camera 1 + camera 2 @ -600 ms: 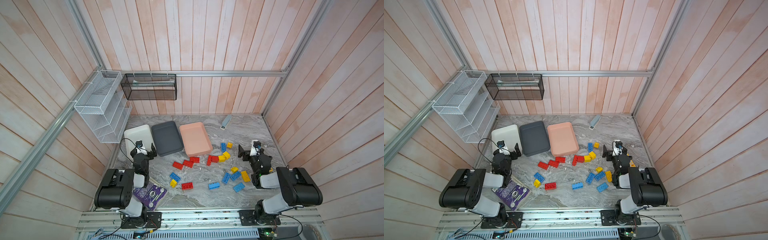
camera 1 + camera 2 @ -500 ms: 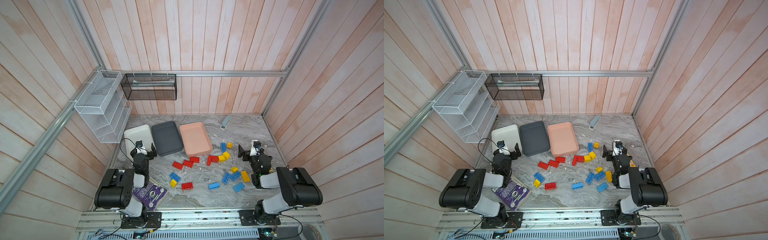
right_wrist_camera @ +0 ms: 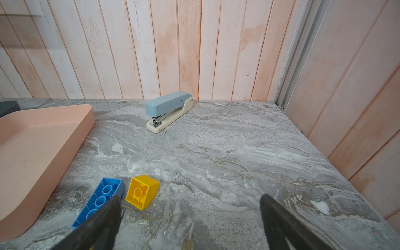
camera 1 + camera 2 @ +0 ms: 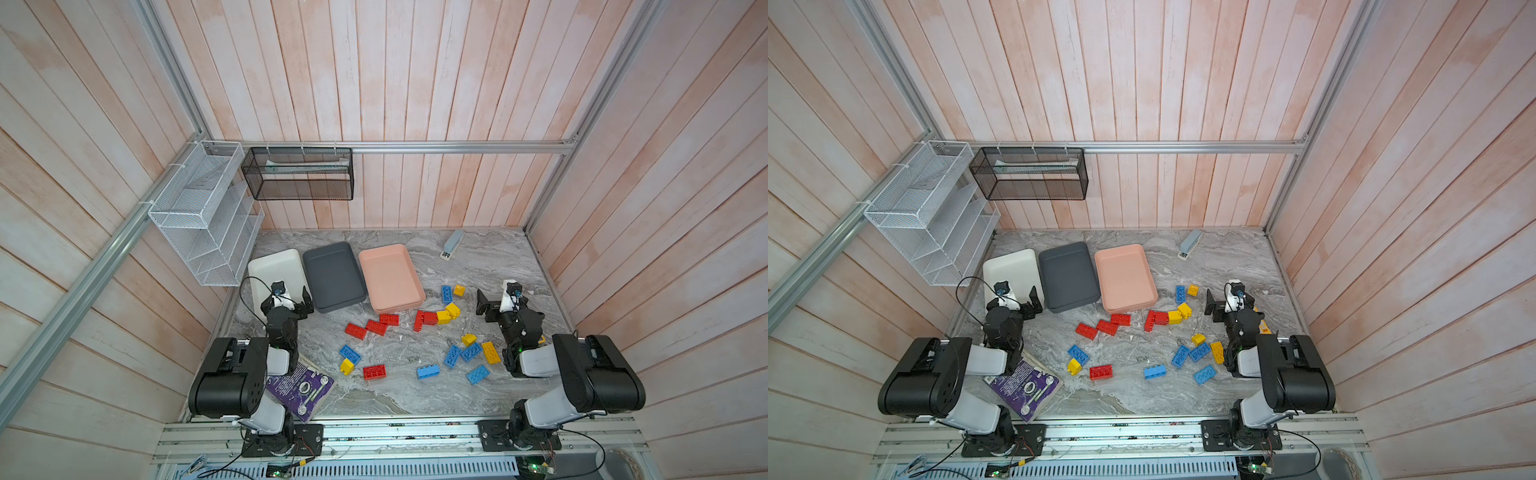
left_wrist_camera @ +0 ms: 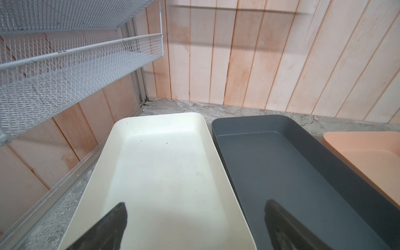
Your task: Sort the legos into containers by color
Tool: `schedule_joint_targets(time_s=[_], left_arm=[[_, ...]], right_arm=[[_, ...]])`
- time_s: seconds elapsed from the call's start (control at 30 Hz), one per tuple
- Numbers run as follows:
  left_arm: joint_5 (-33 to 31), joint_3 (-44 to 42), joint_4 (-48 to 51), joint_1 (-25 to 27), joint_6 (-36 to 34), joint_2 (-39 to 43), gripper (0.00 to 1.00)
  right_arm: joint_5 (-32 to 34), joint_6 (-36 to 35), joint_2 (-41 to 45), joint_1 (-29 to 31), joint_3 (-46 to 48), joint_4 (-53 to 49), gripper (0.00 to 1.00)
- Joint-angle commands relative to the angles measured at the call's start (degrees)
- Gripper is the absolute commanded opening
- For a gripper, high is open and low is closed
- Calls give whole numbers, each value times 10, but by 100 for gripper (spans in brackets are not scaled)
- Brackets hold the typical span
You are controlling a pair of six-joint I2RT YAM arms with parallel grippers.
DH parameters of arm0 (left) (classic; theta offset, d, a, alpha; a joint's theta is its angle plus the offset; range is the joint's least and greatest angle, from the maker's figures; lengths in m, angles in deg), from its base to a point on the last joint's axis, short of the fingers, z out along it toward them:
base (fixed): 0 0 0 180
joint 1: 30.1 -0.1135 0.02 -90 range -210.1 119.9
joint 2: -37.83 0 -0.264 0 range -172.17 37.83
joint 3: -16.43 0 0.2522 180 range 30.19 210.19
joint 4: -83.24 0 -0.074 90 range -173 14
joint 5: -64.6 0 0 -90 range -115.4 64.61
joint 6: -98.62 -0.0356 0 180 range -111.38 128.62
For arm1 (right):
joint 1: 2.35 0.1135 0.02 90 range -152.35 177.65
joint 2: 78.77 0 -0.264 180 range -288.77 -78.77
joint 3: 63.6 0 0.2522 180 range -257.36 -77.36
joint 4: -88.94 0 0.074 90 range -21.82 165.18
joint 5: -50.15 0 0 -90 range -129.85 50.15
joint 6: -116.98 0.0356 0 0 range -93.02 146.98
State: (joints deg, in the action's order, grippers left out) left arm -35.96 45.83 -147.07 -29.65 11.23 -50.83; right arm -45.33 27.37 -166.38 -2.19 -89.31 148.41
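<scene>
Legos (image 4: 376,327) lie loose on the marble tabletop (image 4: 490,266), none in the 3 trays (image 4: 332,270). Left gripper (image 5: 195,205), released and empty, hangs over the near end of the white tray (image 5: 164,160); right gripper (image 3: 190,197), equally released, hangs near a yellow brick (image 3: 141,191).

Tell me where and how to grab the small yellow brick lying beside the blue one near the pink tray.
Pinch the yellow brick across two opposite smooth walls, coming straight down with the open right hand. It lies tipped on its side, hollow underside toward the wrist camera. The blue brick sits close beside it, so probably choose the walls clear of it.
</scene>
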Motion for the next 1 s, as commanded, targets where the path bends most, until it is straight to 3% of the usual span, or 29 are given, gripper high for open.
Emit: schedule_joint_targets(time_s=[0.0,0.87,0.97], left_arm=[[1,2,-7,1,3,3,100],[1,3,-5,0,4,3,100],[2,1,-9,1,4,4,100]], right_arm=[[-4,-5,-4,-3,-8,1,100],[-4,-5,-3,-4,-8,1,100],[31,-5,7,5,-7,-5,100]])
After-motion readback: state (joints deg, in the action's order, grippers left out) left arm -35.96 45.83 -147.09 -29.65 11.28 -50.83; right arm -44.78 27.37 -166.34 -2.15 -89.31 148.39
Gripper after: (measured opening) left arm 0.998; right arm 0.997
